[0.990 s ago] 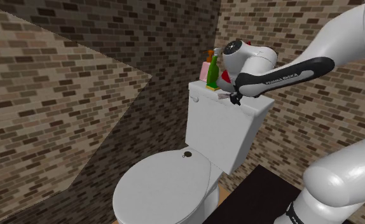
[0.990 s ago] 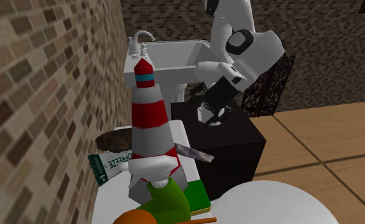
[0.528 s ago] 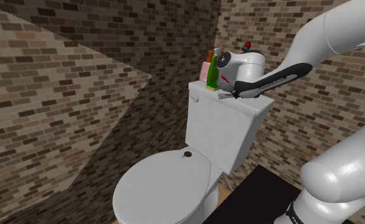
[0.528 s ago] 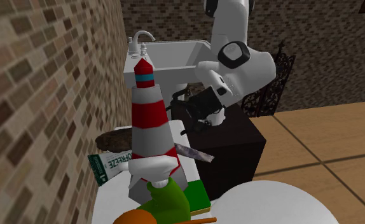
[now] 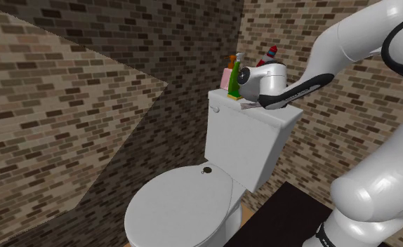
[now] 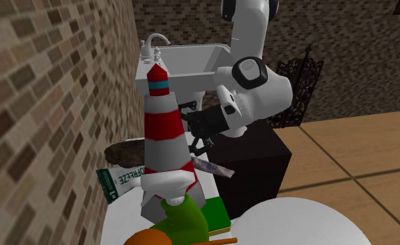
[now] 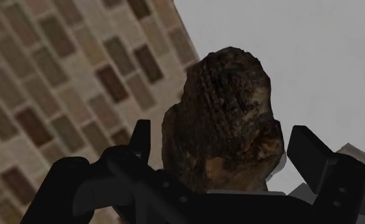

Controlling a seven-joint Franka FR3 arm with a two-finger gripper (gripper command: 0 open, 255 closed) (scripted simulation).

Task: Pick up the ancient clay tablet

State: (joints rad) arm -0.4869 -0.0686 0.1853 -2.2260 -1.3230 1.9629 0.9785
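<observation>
Tablet (image 7: 224,108) sits mid-frame in your wrist view; your gripper (image 7: 220,135), spread wide, has swung in around it within 1 second, so close next.

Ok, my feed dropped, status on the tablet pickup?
Gripper open, straddling. Brown tablet unclasped, lying on toilet tank. Lighthouse figure close alongside.
</observation>
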